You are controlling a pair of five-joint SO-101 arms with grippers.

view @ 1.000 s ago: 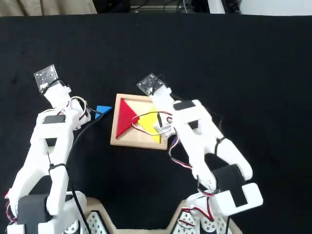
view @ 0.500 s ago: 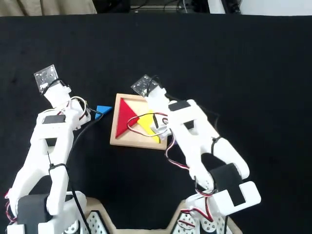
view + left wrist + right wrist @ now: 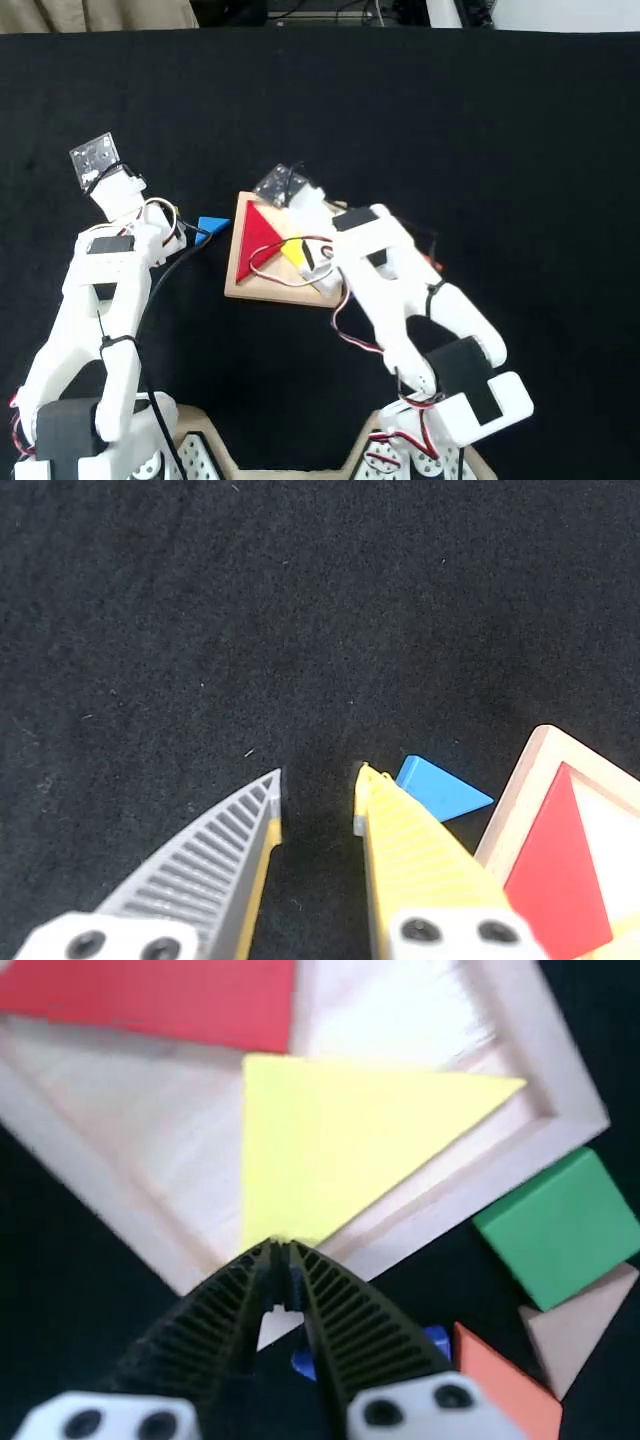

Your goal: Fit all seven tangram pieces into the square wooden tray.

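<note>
Tray (image 3: 238, 290) | right gripper (image 3: 278, 1248) closed, empty, swung left over yellow triangle (image 3: 340, 1150) | left gripper (image 3: 318, 775) parted, empty, unmoved

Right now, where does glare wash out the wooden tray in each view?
Right wrist view: glare whitens the tray floor beside the yellow triangle. Left wrist view: the floor beside the red triangle is washed white. High view: no glare; the tray looks evenly lit.

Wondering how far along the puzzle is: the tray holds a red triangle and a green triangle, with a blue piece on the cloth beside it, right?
Not quite: the tray holds a yellow triangle, not a green one, as the right wrist view shows. The red triangle is in the tray, and the blue piece lies on the cloth beside it.
</note>
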